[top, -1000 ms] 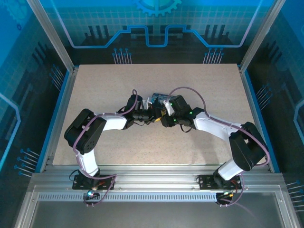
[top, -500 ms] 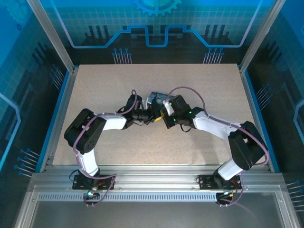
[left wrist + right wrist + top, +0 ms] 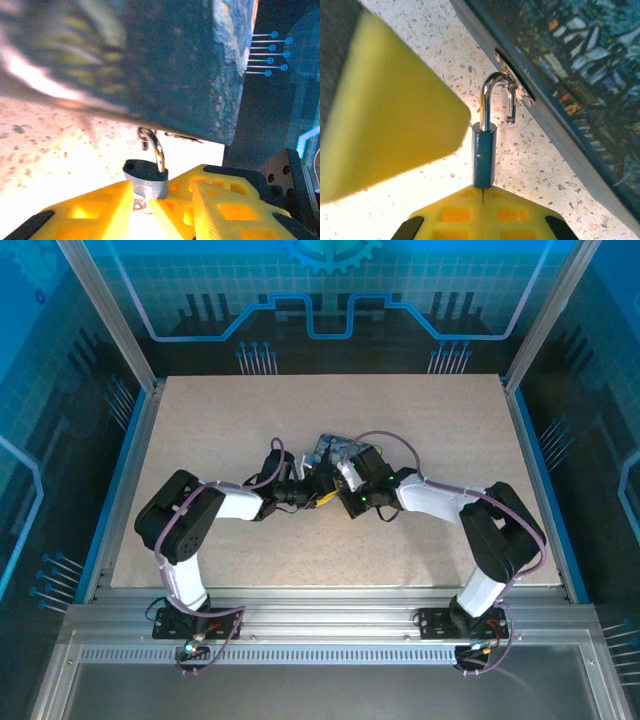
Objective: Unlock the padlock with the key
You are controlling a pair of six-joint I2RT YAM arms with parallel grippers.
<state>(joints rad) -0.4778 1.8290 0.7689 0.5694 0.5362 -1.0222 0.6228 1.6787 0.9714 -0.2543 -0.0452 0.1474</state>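
A blue-grey padlock hangs by its steel shackle from a ring on the edge of a dark box. The shackle's short leg is out of the body. My right gripper is shut, tips meeting at the padlock's base. A bit of the metal key shows under the padlock, so the grip appears to be on the key. My left gripper is open, its yellow fingers spread either side of the padlock. Both grippers, left and right, meet mid-table.
The dark box lies just behind the grippers on the speckled table. One left finger looms close beside the padlock in the right wrist view. Metal frame posts and blue panels ring the table.
The right gripper has closed at the padlock's base and has moved down a little. The left gripper's jaws have come apart. Both grippers sit slightly lower.
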